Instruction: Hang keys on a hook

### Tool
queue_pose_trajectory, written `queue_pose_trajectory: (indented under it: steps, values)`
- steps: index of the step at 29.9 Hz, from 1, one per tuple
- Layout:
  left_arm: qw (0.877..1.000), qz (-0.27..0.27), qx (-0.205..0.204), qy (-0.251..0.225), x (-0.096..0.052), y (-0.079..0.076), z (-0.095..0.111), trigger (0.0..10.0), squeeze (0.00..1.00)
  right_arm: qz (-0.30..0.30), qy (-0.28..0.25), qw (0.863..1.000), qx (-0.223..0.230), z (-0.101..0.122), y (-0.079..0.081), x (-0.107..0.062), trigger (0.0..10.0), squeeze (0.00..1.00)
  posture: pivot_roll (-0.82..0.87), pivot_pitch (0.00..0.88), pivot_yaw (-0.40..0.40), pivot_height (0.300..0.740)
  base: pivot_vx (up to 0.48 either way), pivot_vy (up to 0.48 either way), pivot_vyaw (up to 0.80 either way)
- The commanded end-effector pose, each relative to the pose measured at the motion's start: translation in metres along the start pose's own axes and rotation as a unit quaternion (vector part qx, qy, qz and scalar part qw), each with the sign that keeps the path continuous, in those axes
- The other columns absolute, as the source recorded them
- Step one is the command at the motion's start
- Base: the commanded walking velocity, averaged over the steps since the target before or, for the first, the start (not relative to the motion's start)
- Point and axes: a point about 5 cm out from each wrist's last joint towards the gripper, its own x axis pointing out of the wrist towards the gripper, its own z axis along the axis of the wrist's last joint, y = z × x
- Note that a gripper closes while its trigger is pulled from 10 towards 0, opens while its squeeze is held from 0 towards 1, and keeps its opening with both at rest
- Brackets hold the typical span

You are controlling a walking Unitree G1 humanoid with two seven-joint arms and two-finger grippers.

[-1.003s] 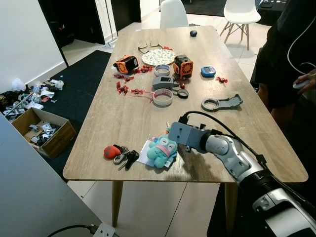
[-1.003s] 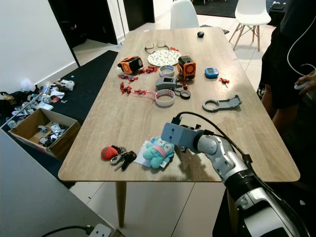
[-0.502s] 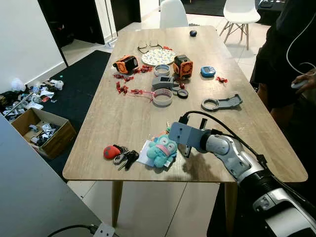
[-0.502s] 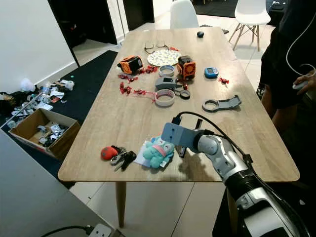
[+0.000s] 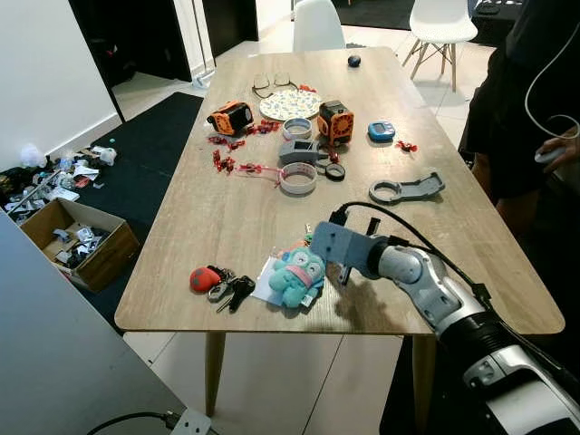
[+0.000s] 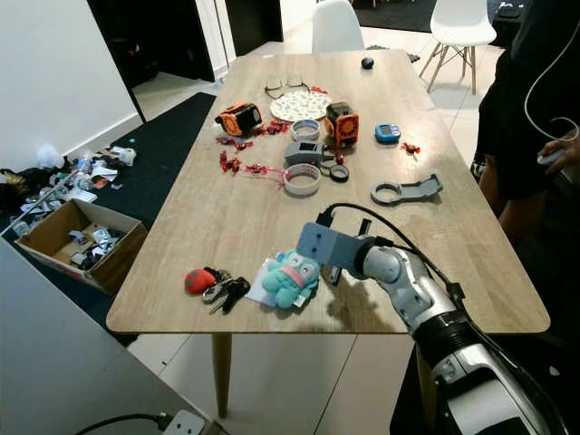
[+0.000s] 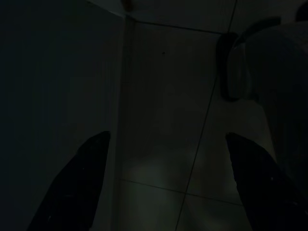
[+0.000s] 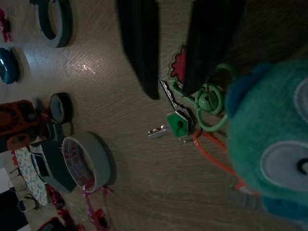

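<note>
The left gripper [image 7: 163, 183] hangs idle over dim floor tiles, its two fingers spread wide with nothing between them.

At the near edge of the worktop [image 5: 208, 217] a dark bunch of keys with a red fob [image 5: 220, 283] lies to the left, with a teal plush toy [image 5: 297, 275] just right of it. The right gripper [image 8: 171, 48] is low over the worktop just beyond the toy, fingers parted a little and holding nothing. Right at its fingertips lies a second set of keys [image 8: 180, 122], with a green head, green rings and an orange cord, tucked against the toy.

This looks like the reach-and-grasp step: the keys are not yet picked up, and no hook can be made out. The next move likely calls for lowering the fingers astride the green rings and closing, without catching the toy.

Farther off stand a roll of tape [image 5: 298, 178], orange gadgets [image 5: 334, 121] and a patterned plate [image 5: 290, 104]. A person [image 5: 521, 91] stands at the far right.
</note>
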Motion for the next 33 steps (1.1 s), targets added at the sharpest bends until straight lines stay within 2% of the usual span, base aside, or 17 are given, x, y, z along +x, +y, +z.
queue_pose_trajectory:
  steps: [1,2,6,8,9,11,12,13,17,19,23,24,25,26,30,33]
  values:
    - [1.000,-0.006,-0.004,0.003,0.000,-0.004,-0.004,10.0,0.00,0.013,-0.004,1.000,0.011,0.001,0.005,0.001,10.0,1.00,-0.11,0.070,0.049,0.740,0.000,0.000,0.00]
    - [1.000,-0.006,-0.004,0.003,0.000,-0.004,-0.003,10.0,0.00,0.038,-0.004,0.999,0.017,0.000,0.010,-0.001,10.0,1.00,-0.11,0.070,0.049,0.740,0.000,0.000,0.00]
    - [1.000,-0.006,-0.005,0.002,0.000,-0.004,-0.003,10.0,0.00,0.046,-0.005,0.999,0.017,0.000,0.008,-0.006,10.0,1.00,-0.11,0.077,0.050,0.740,0.000,0.000,0.00]
    - [1.000,-0.006,-0.004,0.003,0.000,-0.004,-0.003,10.0,0.00,0.045,0.000,0.999,0.014,-0.002,-0.004,-0.017,10.0,1.00,-0.11,0.079,0.052,0.740,0.000,0.000,0.00]
    - [1.000,-0.006,-0.004,0.003,0.000,-0.004,-0.003,10.0,0.00,0.045,0.000,0.999,0.014,-0.002,-0.004,-0.017,10.0,1.00,-0.11,0.079,0.052,0.740,0.000,0.000,0.00]
    - [1.000,-0.007,-0.004,0.003,0.000,-0.003,-0.003,10.0,0.00,0.059,0.009,0.998,0.011,-0.004,-0.014,-0.031,10.0,1.00,-0.11,0.079,0.054,0.740,0.000,0.000,0.00]
    - [1.000,-0.007,-0.004,0.003,0.000,-0.003,-0.003,10.0,0.00,0.059,0.009,0.998,0.011,-0.004,-0.014,-0.031,10.0,1.00,-0.11,0.079,0.054,0.740,0.000,0.000,0.00]
    - [1.000,-0.006,-0.004,0.004,0.000,-0.003,-0.003,10.0,0.00,0.064,0.012,0.998,0.007,-0.003,-0.022,-0.039,10.0,1.00,-0.10,0.080,0.053,0.740,0.000,0.000,0.00]
    - [1.000,-0.006,-0.005,0.004,0.000,-0.003,-0.003,10.0,0.00,0.063,0.015,0.998,0.007,-0.002,-0.029,-0.047,10.0,1.00,-0.11,0.081,0.054,0.740,0.000,0.000,0.00]
    - [1.000,-0.006,-0.004,0.005,0.000,-0.002,-0.004,10.0,0.00,0.068,0.038,0.997,0.003,-0.005,-0.042,-0.064,10.0,1.00,-0.11,0.080,0.054,0.740,0.000,0.000,0.00]
    - [1.000,-0.006,-0.004,0.004,0.000,-0.002,-0.004,10.0,0.00,0.069,0.048,0.997,0.003,-0.008,-0.042,-0.066,10.0,1.00,-0.11,0.078,0.054,0.740,0.000,0.000,0.00]
    - [1.000,-0.006,-0.005,0.004,0.000,-0.003,-0.004,10.0,0.00,0.089,0.048,0.995,0.011,-0.010,-0.030,-0.062,10.0,0.05,-0.11,0.078,0.054,0.740,0.000,0.000,0.00]
    - [1.000,-0.006,-0.004,0.004,0.000,-0.003,-0.004,10.0,0.00,0.101,0.046,0.994,0.013,-0.010,-0.023,-0.059,10.0,0.05,-0.11,0.078,0.054,0.740,0.000,0.000,0.00]
    - [1.000,-0.006,-0.004,0.004,0.000,-0.003,-0.003,10.0,0.00,0.110,0.040,0.993,0.016,-0.008,-0.017,-0.056,10.0,0.00,-0.11,0.078,0.055,0.740,0.000,0.000,0.00]
    - [1.000,-0.005,-0.004,0.003,0.000,-0.002,-0.003,10.0,0.00,0.118,0.023,0.993,0.018,-0.003,0.004,-0.039,10.0,0.00,-0.11,0.078,0.055,0.740,0.000,0.000,0.00]
    - [1.000,-0.005,-0.004,0.003,0.000,-0.002,-0.003,10.0,0.00,0.114,0.019,0.993,0.021,0.001,0.009,-0.034,10.0,0.00,-0.11,0.078,0.055,0.740,0.000,0.000,0.00]
